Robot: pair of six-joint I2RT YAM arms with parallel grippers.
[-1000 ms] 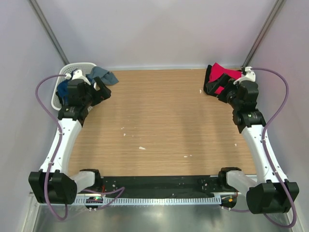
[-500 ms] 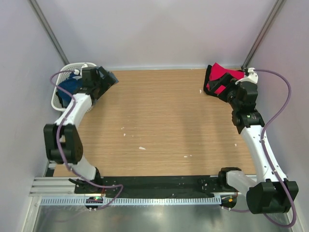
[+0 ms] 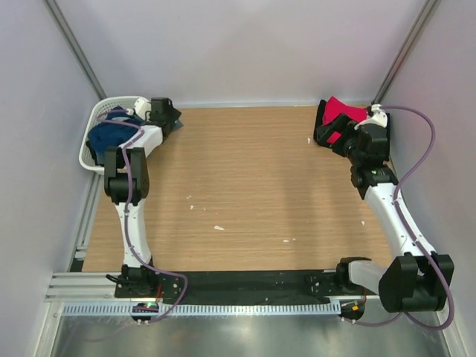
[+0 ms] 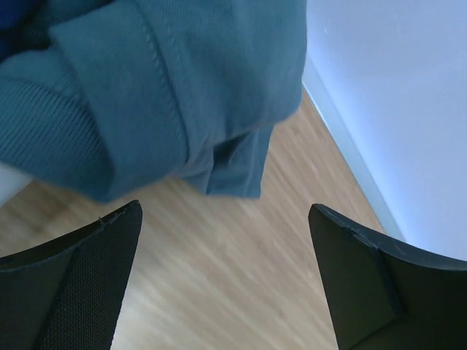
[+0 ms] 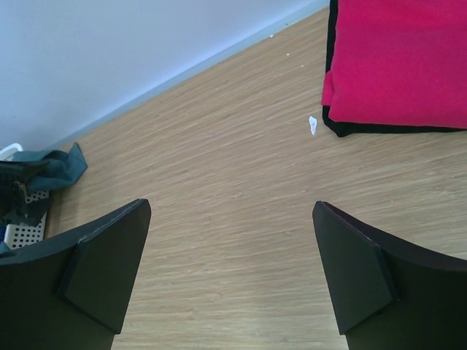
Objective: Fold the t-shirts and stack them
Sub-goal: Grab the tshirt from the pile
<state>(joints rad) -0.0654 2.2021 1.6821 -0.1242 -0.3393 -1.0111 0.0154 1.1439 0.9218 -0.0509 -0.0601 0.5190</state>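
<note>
- Bright, even, diffuse light is seen in all views; shadows are cast softly.
- In the left wrist view, the table [image 4: 241,292] is blurred beneath the slate grey-blue t-shirt [image 4: 153,87]; the right wrist view is rendered sharp.

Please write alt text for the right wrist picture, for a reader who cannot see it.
The right gripper hangs open and holds nothing above a wooden table. At the upper right, a folded red shirt lies on a black shirt. At the far left, a grey-blue shirt hangs over the rim of a white basket.
</note>
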